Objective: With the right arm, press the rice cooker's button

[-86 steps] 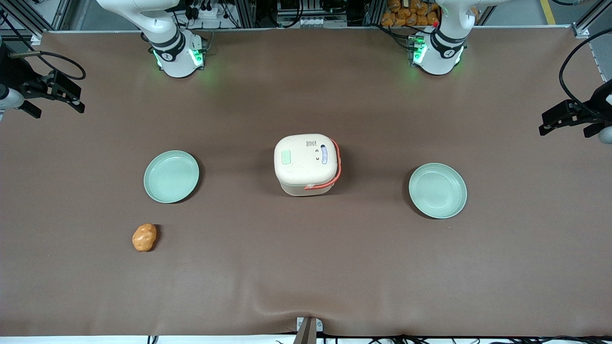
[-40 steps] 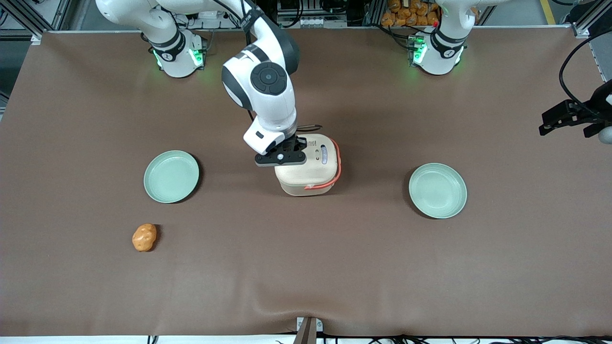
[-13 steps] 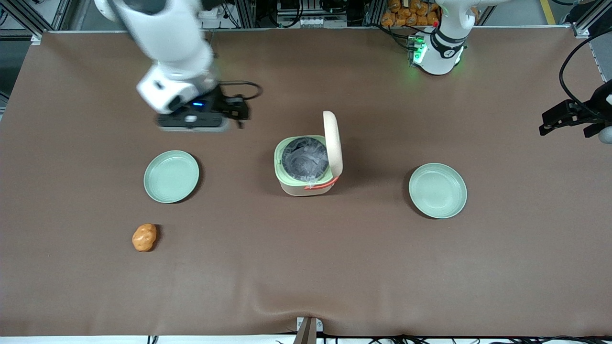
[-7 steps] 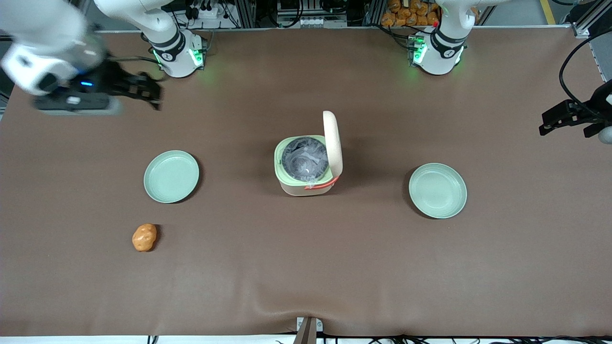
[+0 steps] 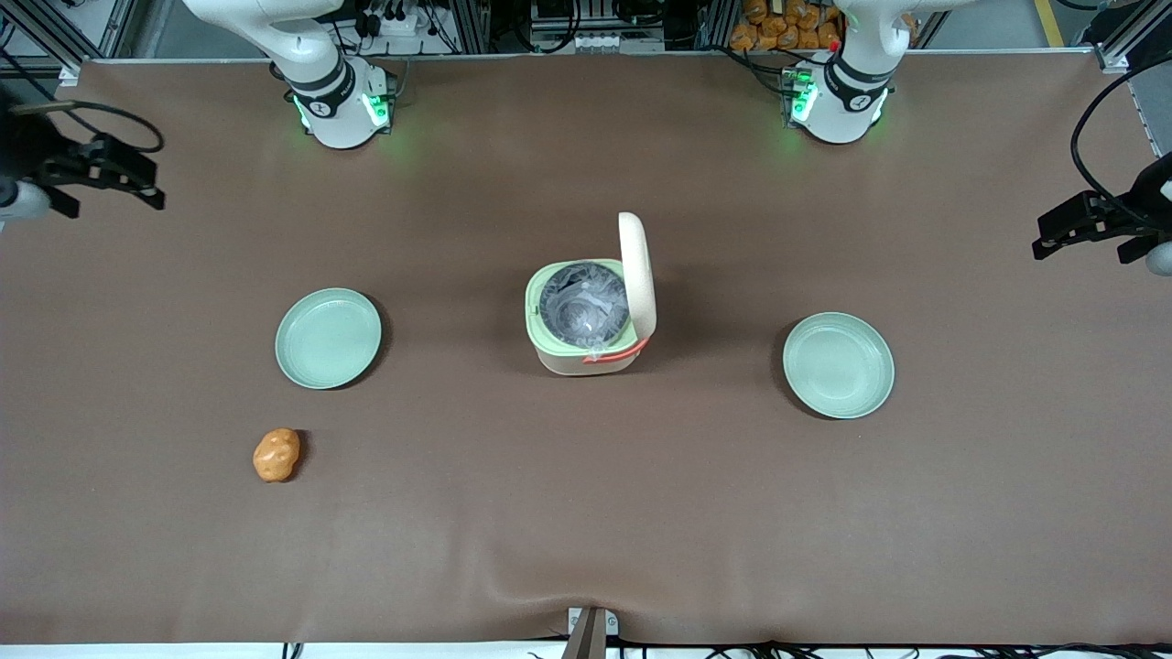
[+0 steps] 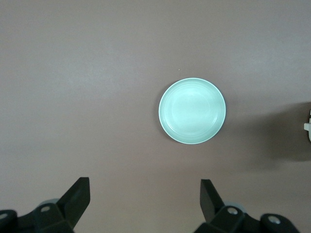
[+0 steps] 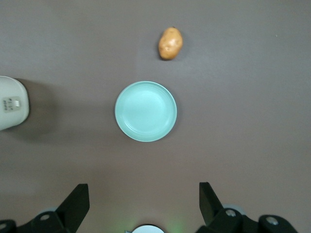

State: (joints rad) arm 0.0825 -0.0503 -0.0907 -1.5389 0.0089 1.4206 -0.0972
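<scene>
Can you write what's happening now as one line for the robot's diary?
rice cooker: lid up | gripper: open, high above plate | potato: on table

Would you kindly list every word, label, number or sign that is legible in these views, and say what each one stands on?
Nothing can be read.
Small cream rounded-square rice cooker with its lid up: a dark printed mark shows on its side, too small to read.
Round symbols on the two white arm bases: too small to read.
Round pale green plates and orange potato: no markings.
The right arm's black two-finger pincer, open above one plate, carries no visible text.
</scene>
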